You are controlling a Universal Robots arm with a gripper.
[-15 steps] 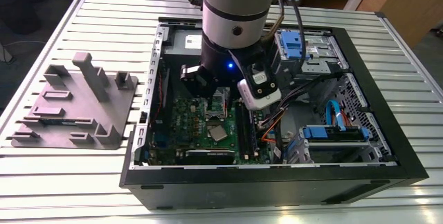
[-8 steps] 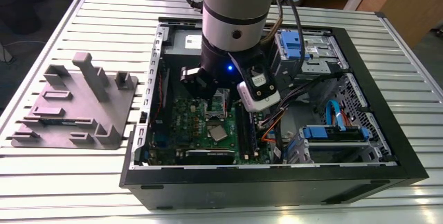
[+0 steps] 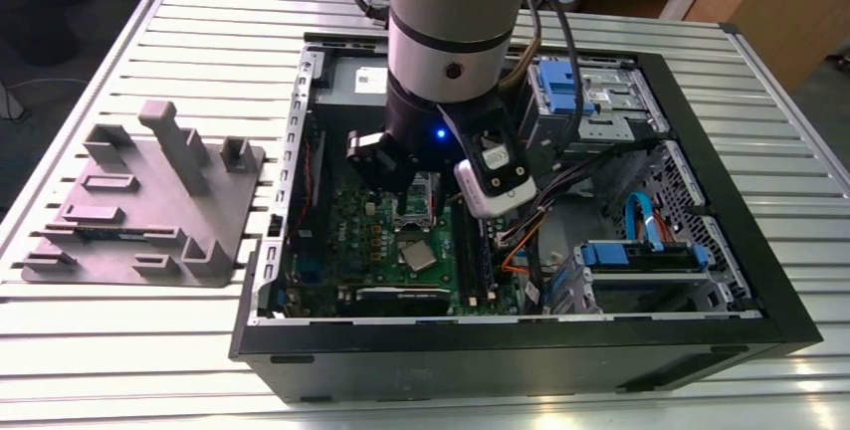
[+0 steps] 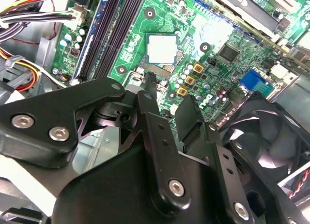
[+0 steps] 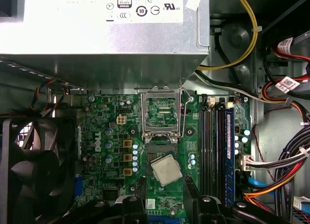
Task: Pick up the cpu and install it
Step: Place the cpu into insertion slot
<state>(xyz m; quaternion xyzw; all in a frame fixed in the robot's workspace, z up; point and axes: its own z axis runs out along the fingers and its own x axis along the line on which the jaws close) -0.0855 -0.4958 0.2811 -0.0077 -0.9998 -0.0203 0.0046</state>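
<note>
Fingers (image 4: 154, 117) of black metal stand parted and empty over the open computer, nothing caught between them, their tips (image 5: 190, 187) hanging just above a green circuit board (image 5: 160, 202). Just ahead of those tips lies the small flat square cpu (image 5: 166, 169) with a silver-grey metal top and a thin green edge, resting on the board and clear of the fingers in both wrist views (image 4: 162, 48). It sits askew, its edges turned out of line with the board's, just beside the raised silver metal socket frame (image 5: 162, 112). In the exterior view the cpu (image 3: 420, 256) shows as a pale square on the board, near the base of the silver-and-black robot arm (image 3: 445, 12), which reaches down into the case. Long dark memory slots (image 5: 213, 146) run along one side of the socket; a round black cooling fan (image 5: 34, 170) sits on the other. Beyond the socket frame stands a big grey metal box with a white label (image 5: 106, 40), with yellow, red and black cables (image 5: 247, 49) looping past it. All of this lies inside a black open-sided computer case (image 3: 531, 360) on a pale slatted metal counter (image 3: 133, 350). A grey plastic tray (image 3: 119, 251) with upright blocks rests on the counter at the exterior view's left, well apart from the cpu.
</note>
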